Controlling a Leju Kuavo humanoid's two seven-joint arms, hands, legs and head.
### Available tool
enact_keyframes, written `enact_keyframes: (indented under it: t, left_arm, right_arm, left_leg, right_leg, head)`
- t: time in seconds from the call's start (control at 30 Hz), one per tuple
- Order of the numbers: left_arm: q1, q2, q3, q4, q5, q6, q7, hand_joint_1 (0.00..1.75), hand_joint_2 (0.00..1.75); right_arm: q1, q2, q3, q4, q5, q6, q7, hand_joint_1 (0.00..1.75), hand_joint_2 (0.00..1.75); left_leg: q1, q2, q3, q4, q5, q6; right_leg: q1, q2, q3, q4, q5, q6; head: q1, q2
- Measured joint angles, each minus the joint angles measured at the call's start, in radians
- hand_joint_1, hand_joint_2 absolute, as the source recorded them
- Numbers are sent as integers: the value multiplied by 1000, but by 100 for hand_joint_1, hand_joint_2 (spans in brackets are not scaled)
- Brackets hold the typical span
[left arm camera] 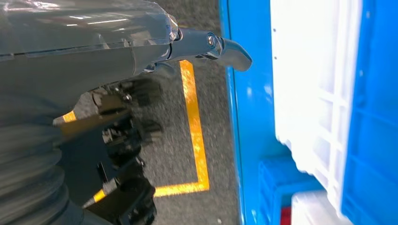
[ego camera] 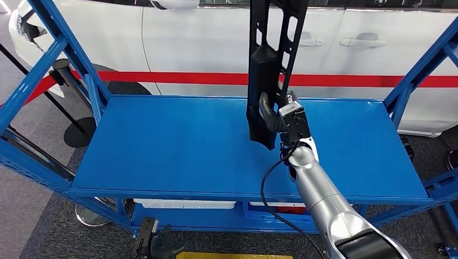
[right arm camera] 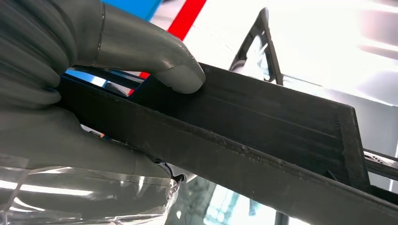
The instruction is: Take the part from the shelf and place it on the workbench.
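A long black plastic part [ego camera: 270, 59] with slotted holes stands nearly upright above the blue workbench top [ego camera: 178, 145], its lower end just over the surface. My right hand [ego camera: 283, 116] grips it near the bottom. In the right wrist view the grey thumb [right arm camera: 155, 54] presses on the black part [right arm camera: 263, 140]. My left hand [ego camera: 162, 244] hangs low at the front of the bench, holding nothing; in the left wrist view the left hand [left arm camera: 126, 117] is over the floor with its fingers apart.
Blue frame posts rise at the bench's left [ego camera: 65, 48] and right [ego camera: 421, 70] ends. A white car [ego camera: 216, 38] stands behind a red barrier belt. White bins [ego camera: 183, 204] sit on the lower shelf. A yellow floor line [left arm camera: 197, 140] runs by the bench.
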Motion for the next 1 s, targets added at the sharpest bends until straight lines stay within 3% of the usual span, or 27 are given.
enact_keyframes:
  t: [0.07,0.13,0.2,0.23,0.27,0.3,0.33,0.4,0.47,0.57,0.63,0.73,0.77,0.8,0.83,0.87,0.93,1.0]
  left_arm:
    - [0,-2,-1,0,0,14,4,0,175]
    - [0,-6,-4,0,-1,22,7,0,175]
    - [2,-8,-10,0,-3,29,10,0,175]
    - [3,-9,-12,0,-3,32,11,0,175]
    - [5,-9,-14,0,-4,34,12,0,175]
    - [6,-9,-16,0,-4,35,12,0,175]
    - [7,-8,-16,0,-4,35,13,0,175]
    - [6,-8,-17,0,-2,36,13,0,175]
    - [7,-8,-17,0,0,37,13,0,175]
    - [9,-6,-17,0,2,41,14,0,175]
    - [11,-5,-17,0,5,47,14,0,175]
    - [12,-4,-17,0,7,55,14,0,175]
    - [12,-4,-17,0,7,57,14,0,175]
    - [13,-3,-17,0,7,59,14,0,175]
    - [13,-3,-17,0,7,61,14,0,175]
    - [12,-3,-17,0,8,63,14,0,175]
    - [11,-2,-17,0,9,65,14,0,175]
    - [11,-1,-17,0,14,66,11,0,175]
  right_arm:
    - [10,1,-7,-22,-20,25,5,175,175]
    - [13,1,-15,-41,-43,47,8,175,175]
    - [13,1,-25,-58,-75,74,14,175,175]
    - [14,1,-31,-65,-92,89,18,175,175]
    - [14,0,-37,-76,-112,106,25,175,175]
    - [13,-1,-43,-89,-130,122,33,175,175]
    - [11,-2,-49,-105,-145,135,42,175,175]
    - [2,-5,-60,-145,-162,151,57,175,175]
    - [-11,-10,-65,-186,-166,156,64,175,175]
    - [-26,-17,-71,-233,-171,161,76,175,175]
    - [-35,-19,-73,-256,-174,163,84,175,175]
    - [-45,-21,-74,-272,-180,164,91,175,175]
    - [-46,-22,-74,-273,-182,164,93,175,175]
    - [-47,-23,-74,-273,-183,164,95,175,175]
    - [-47,-24,-74,-274,-184,164,96,175,175]
    - [-47,-25,-74,-275,-187,164,97,175,175]
    - [-48,-27,-74,-279,-195,164,96,175,175]
    - [-47,-28,-74,-282,-208,160,92,175,175]
  left_leg:
    - [4,1,4,-8,6,6]
    - [10,4,9,-22,16,13]
    - [12,6,9,-25,19,16]
    - [12,7,7,-24,20,16]
    - [12,7,5,-22,20,15]
    - [14,7,1,-19,21,14]
    - [16,7,-3,-14,21,11]
    - [19,6,-15,0,21,1]
    - [19,4,-24,9,24,-13]
    - [21,2,-31,9,32,-36]
    - [24,4,-47,47,-12,-47]
    - [27,5,-96,232,-145,-54]
    - [26,5,-104,284,-167,-55]
    - [26,5,-96,304,-169,-54]
    - [26,5,-69,283,-152,-51]
    - [24,5,-25,227,-128,-44]
    - [18,4,75,83,-107,-30]
    - [10,3,118,9,-108,-21]
  right_leg:
    - [0,1,0,2,-3,6]
    - [1,1,-16,46,-41,13]
    - [-4,-1,-64,163,-113,21]
    - [-8,-1,-89,225,-139,24]
    - [-12,-1,-102,262,-146,29]
    - [-17,-1,-99,263,-135,33]
    - [-22,-2,-79,228,-109,37]
    - [-27,-4,-12,106,-56,43]
    - [-24,1,21,35,-36,34]
    - [-20,5,11,28,-26,8]
    - [-22,2,0,24,-11,-12]
    - [-17,0,-25,23,12,-28]
    - [-14,0,-35,24,20,-29]
    - [-11,0,-46,25,27,-29]
    - [-9,0,-55,25,35,-28]
    - [-7,0,-64,26,42,-27]
    - [-3,-1,-75,27,55,-21]
    - [-4,-2,-79,23,69,-9]
  head:
    - [0,0]
    - [0,0]
    - [0,0]
    - [0,0]
    - [0,0]
    - [0,0]
    - [0,0]
    - [0,0]
    - [0,0]
    - [0,0]
    - [0,0]
    - [0,0]
    - [0,0]
    - [0,0]
    - [0,0]
    - [0,0]
    - [0,0]
    - [-1,0]
